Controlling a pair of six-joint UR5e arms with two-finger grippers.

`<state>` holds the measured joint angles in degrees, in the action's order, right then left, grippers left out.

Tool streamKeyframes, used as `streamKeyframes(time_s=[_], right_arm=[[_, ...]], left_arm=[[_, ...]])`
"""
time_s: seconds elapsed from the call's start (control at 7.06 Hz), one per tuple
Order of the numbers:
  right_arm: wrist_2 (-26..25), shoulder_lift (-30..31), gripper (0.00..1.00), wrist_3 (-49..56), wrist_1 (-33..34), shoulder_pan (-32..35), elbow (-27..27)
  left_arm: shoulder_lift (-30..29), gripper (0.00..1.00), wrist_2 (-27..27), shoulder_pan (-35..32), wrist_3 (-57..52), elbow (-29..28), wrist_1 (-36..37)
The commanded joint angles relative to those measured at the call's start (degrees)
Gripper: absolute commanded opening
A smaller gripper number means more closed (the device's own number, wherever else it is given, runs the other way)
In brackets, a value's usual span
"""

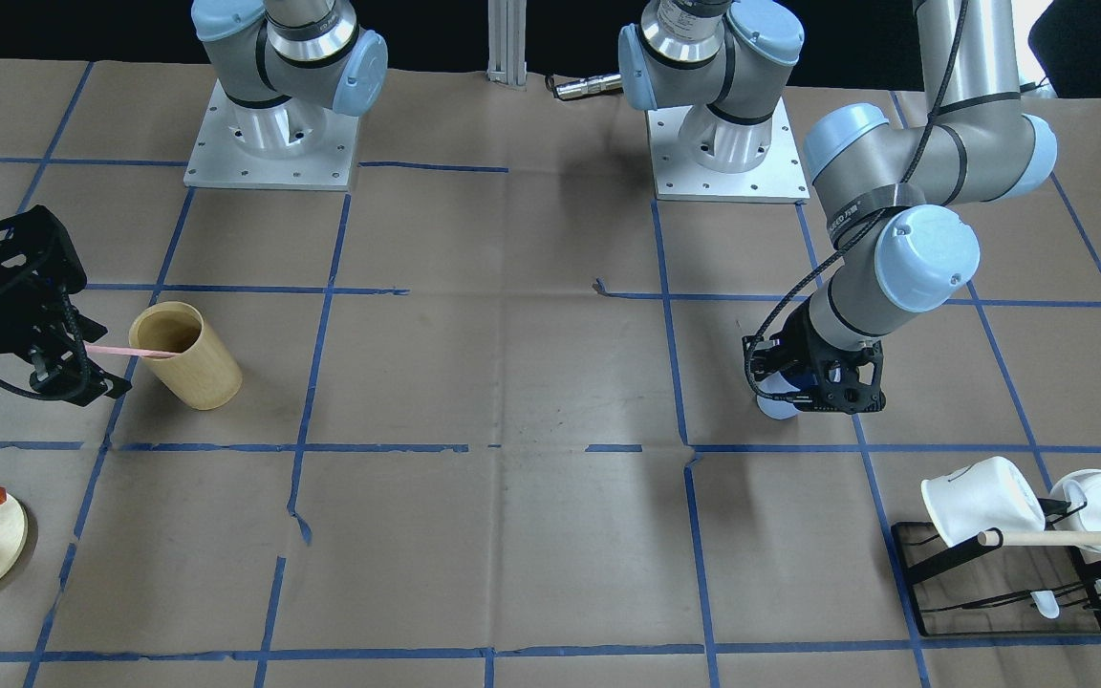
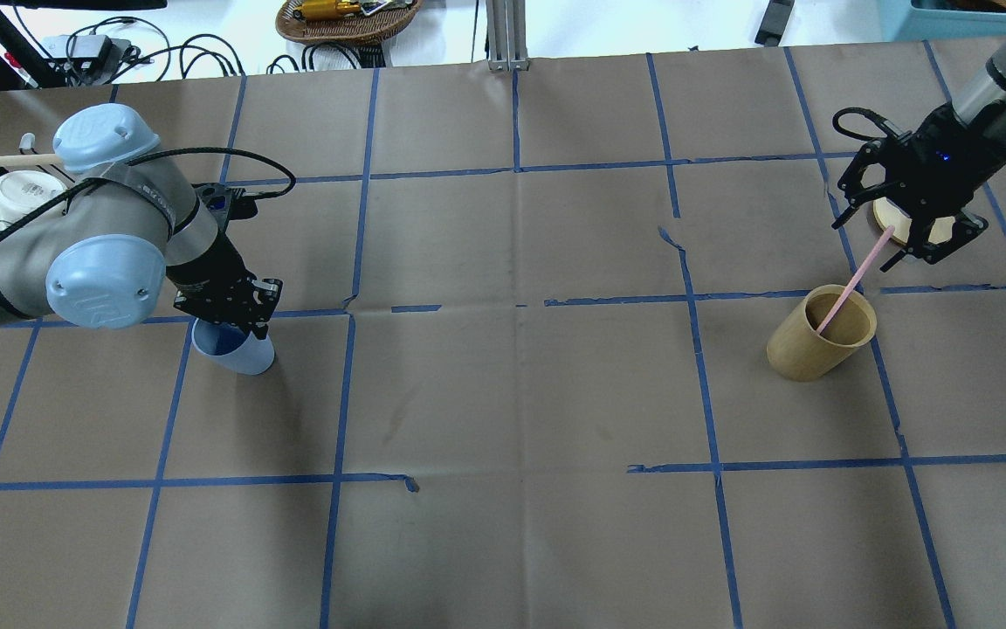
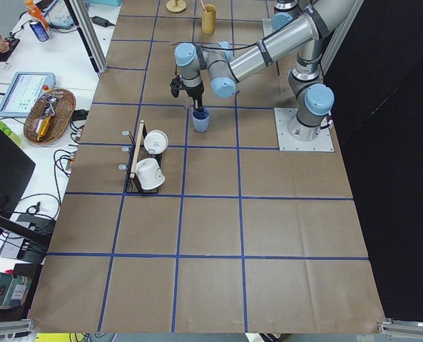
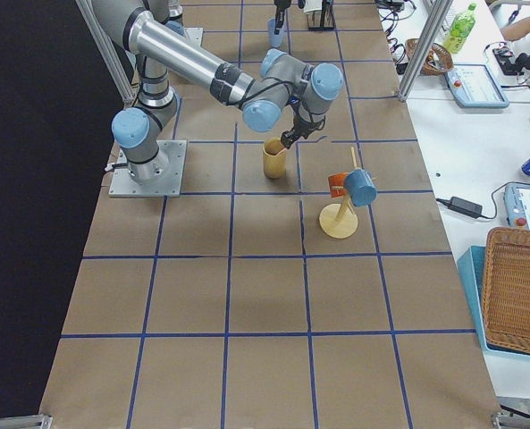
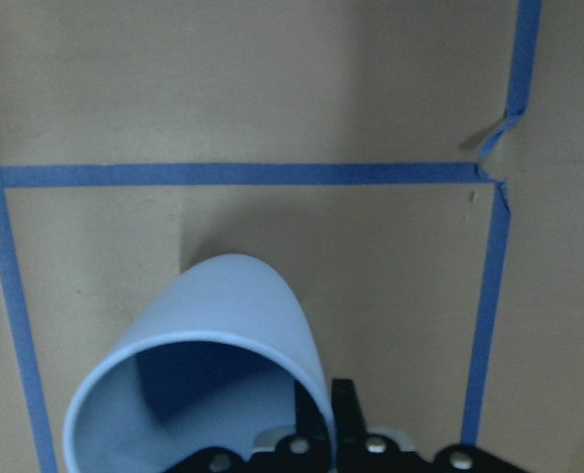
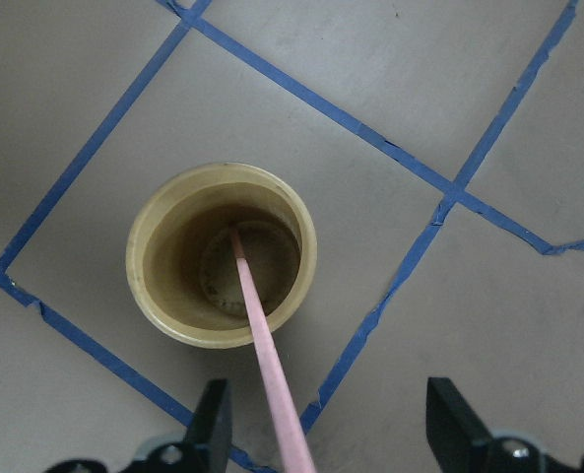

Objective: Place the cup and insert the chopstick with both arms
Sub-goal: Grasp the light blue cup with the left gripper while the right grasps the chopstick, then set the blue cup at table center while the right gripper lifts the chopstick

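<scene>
Built of silver-grey tubes with pale blue caps at every joint, on the left arm (image 1: pixel 933 162) and the right arm (image 1: pixel 302 48) alike. Bolted onto square white base plates (image 1: pixel 770 177) dotted with small screw holes, along the top of the front-facing view. Trailed by a black braided cable (image 1: pixel 792 294) down the left arm's tube. Marked with faint white lettering on a dark band beside it. Ended in matte black, open-framed grippers: left gripper (image 2: pixel 241 325), right gripper (image 2: pixel 900 229). Tipped with flat black fingers (image 6: pixel 213 424), low in the right wrist view.
</scene>
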<state>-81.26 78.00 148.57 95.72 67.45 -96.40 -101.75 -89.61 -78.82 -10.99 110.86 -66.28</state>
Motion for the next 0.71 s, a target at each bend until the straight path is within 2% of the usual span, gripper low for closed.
streamKeyframes(time_s=[0.0,0.14,0.42,0.57], right_arm=[[-1.10,0.05,0.38,0.40,-0.09,-0.47,-0.10],[-2.14,0.14,0.30,0.40,-0.09,-0.56,-0.19],[-2.24,0.66,0.18,0.31,-0.18,-0.74,-0.28],[-2.15,0.75,0.14,0.40,-0.18,-0.91,-0.36]], left_arm=[[1.81,0.00,0.75,-0.89,1.66,-0.38,0.02],[2.34,0.00,1.01,-4.12,5.15,-1.34,0.02],[0.51,0.00,0.84,-17.26,18.74,-7.12,0.01],[-2.20,0.00,0.75,-22.81,24.99,-9.85,0.10]])
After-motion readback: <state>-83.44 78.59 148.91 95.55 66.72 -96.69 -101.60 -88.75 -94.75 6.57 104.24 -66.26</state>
